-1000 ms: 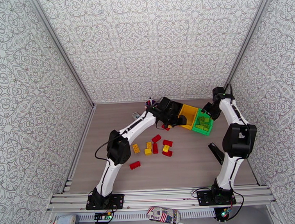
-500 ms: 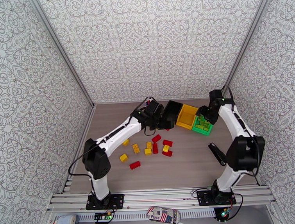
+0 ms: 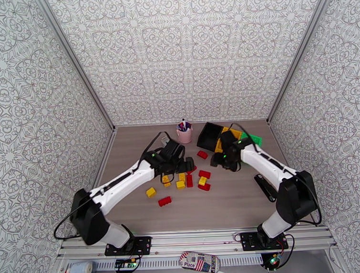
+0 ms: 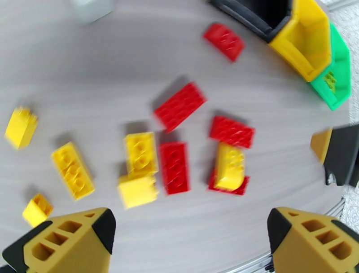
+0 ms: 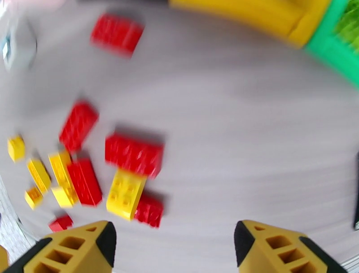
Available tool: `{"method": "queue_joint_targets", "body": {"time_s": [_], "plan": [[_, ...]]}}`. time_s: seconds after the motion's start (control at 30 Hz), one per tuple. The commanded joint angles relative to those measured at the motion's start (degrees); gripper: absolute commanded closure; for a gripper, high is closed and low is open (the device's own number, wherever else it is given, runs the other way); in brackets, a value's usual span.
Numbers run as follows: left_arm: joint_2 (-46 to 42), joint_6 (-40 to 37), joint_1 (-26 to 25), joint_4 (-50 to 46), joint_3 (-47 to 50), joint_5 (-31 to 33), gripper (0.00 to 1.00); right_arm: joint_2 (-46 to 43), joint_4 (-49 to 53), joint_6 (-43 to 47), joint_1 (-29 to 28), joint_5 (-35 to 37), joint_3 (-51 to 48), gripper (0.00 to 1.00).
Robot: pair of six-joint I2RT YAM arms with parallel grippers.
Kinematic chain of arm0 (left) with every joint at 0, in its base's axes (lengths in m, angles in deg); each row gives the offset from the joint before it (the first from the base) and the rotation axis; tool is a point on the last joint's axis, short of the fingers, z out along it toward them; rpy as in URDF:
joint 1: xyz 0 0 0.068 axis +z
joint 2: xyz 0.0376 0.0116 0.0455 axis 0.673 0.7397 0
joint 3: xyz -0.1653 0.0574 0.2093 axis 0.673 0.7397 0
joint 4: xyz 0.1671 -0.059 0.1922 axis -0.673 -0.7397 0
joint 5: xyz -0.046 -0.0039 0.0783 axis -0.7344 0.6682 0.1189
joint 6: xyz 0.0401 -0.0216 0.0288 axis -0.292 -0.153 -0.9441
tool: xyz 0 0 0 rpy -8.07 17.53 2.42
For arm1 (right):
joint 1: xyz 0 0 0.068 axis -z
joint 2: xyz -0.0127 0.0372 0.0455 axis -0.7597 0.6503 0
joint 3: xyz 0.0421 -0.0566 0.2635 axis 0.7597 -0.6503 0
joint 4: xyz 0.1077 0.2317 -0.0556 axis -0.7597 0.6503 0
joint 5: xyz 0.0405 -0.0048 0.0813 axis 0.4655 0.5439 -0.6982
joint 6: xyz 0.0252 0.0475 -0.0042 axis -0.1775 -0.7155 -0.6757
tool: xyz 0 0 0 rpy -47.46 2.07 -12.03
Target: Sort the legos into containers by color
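Grey table (image 3: 230,204): red and yellow bricks (image 4: 174,167) lie clustered just ahead of the left gripper (image 4: 189,224), with the bins (image 4: 305,40) beyond. The right gripper (image 5: 172,235) faces the same cluster. Both stand open and empty. Likely risks: pinching 2 touching bricks of different colours; grippers colliding.

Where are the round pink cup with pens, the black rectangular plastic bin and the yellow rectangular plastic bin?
round pink cup with pens (image 3: 184,135): top external view, its side wall.
black rectangular plastic bin (image 3: 208,136): top external view, its inside.
yellow rectangular plastic bin (image 4: 306,48): left wrist view, its side wall.
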Motion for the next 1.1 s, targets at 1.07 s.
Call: {"method": "queue_joint_targets", "body": {"time_s": [1.07], "plan": [[-8.32, 5.83, -0.98, -0.47, 11.57, 0.44, 0.05, 12.67, -10.48, -0.93, -7.67, -7.56, -1.48, 0.23]]}}
